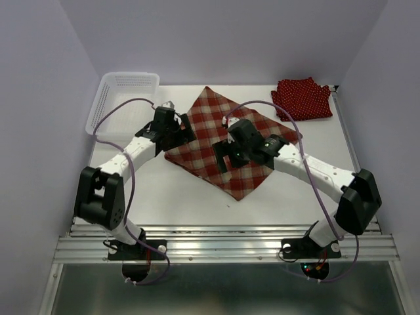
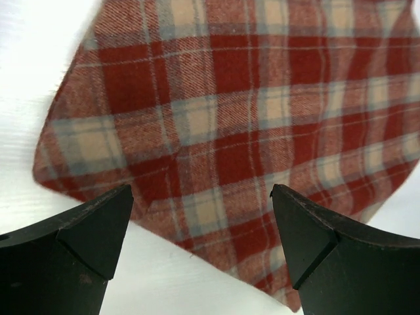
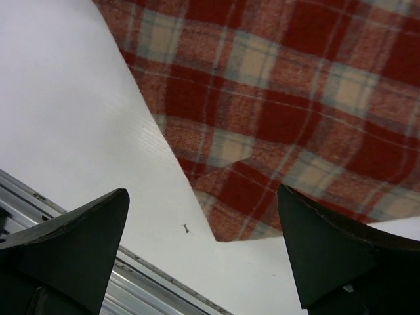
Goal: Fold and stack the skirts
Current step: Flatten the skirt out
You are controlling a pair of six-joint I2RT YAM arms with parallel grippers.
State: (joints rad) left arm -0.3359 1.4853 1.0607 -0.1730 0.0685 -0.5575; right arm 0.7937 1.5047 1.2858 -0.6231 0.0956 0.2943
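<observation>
Red-and-cream plaid skirt (image 1: pixel 211 121) lay flat mid-desk (image 1: pixel 164 197), turned like a diamond with corners pointing far, near, left and right. Left hand (image 2: pixel 201 193) sat over the left corner, fingers wide, nothing in them; its wrist cam showed that corner just ahead of the tips. Right hand (image 3: pixel 203 191) was over the skirt's middle, fingers also wide and empty, wrist cam looking at the near corner and the aluminium rail (image 1: pixel 223 239) at the desk edge. Neither hand touched the cloth.

My read: both were spread wide so each could straddle an edge and pinch a corner, one per arm, keeping the fabric taut through a fold. Plaid fold looked not yet done.

Dark red polka-dot cloth (image 1: pixel 302 98) was folded at the far right corner, well apart from the plaid, so likely the stack spot. Couldn't tell if that was one skirt or two. White lattice basket (image 1: pixel 105 98) stood far left, apart from the plaid.
</observation>
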